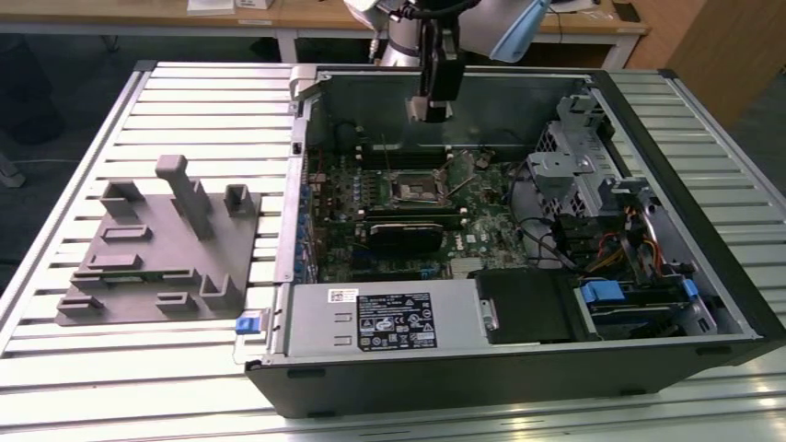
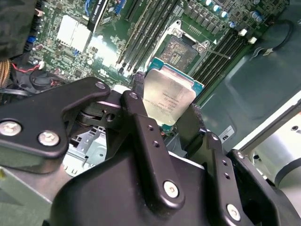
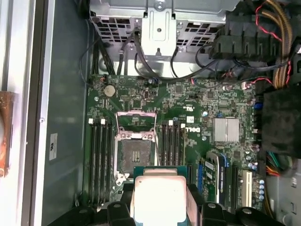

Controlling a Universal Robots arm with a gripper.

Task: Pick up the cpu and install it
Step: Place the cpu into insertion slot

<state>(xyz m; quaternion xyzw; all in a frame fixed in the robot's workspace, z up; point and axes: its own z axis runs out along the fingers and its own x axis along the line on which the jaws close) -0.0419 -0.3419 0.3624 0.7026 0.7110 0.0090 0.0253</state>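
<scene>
My gripper (image 1: pixel 430 109) hangs above the open computer case, over the rear part of the green motherboard (image 1: pixel 479 216). It is shut on the cpu (image 2: pixel 169 96), a small square chip with a pale silver top and a thin green-tan edge, held between the two black fingers (image 2: pixel 141 117). In the first wrist view the cpu (image 3: pixel 159 197) sits between the fingers (image 3: pixel 196 209), just off the socket. The socket (image 3: pixel 134 153) is open, its metal frame lifted and its contact field bare, with nothing in it. The socket (image 1: pixel 415 189) lies lower and nearer in the exterior view than the gripper.
A grey fixture (image 1: pixel 154 249) with upright posts lies on the slatted table at the exterior view's left. Inside the case are a black heatsink block (image 1: pixel 399 235), a power supply (image 1: pixel 381 318), a metal drive cage (image 1: pixel 590 157) and bundled cables (image 3: pixel 277 42). Memory slots (image 3: pixel 101 160) flank the socket.
</scene>
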